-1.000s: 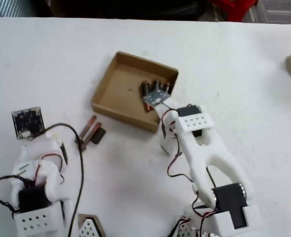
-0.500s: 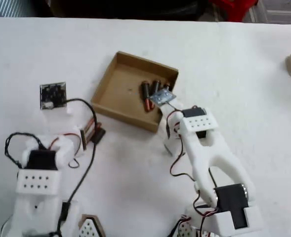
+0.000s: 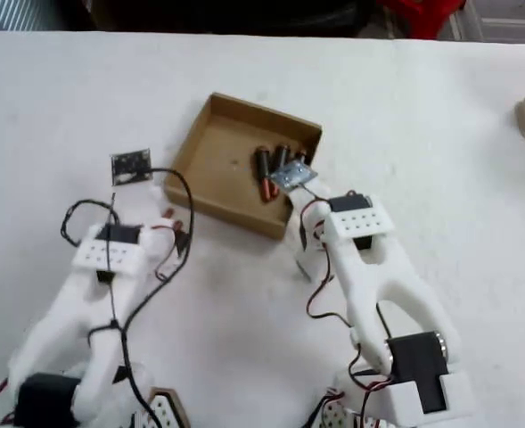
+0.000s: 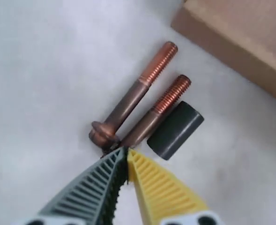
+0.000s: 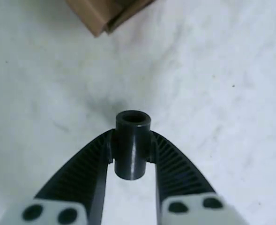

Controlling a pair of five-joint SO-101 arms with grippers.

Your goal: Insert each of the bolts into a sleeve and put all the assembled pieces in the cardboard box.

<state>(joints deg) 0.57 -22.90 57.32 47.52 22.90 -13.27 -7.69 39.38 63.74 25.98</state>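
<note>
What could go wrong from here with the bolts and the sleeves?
1. Two bolts lie close together, with a loose sleeve beside one; the shut left end effector at their heads might push them or catch both.
2. The right end effector holds its sleeve just at the tip; it might slip when a bolt enters.

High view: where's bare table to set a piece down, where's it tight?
Free: the strip of table behind the cardboard box; the stretch right of the right arm; the box's left half. Tight: bolts and loose sleeve at the left pincer, beside the box wall.
</note>
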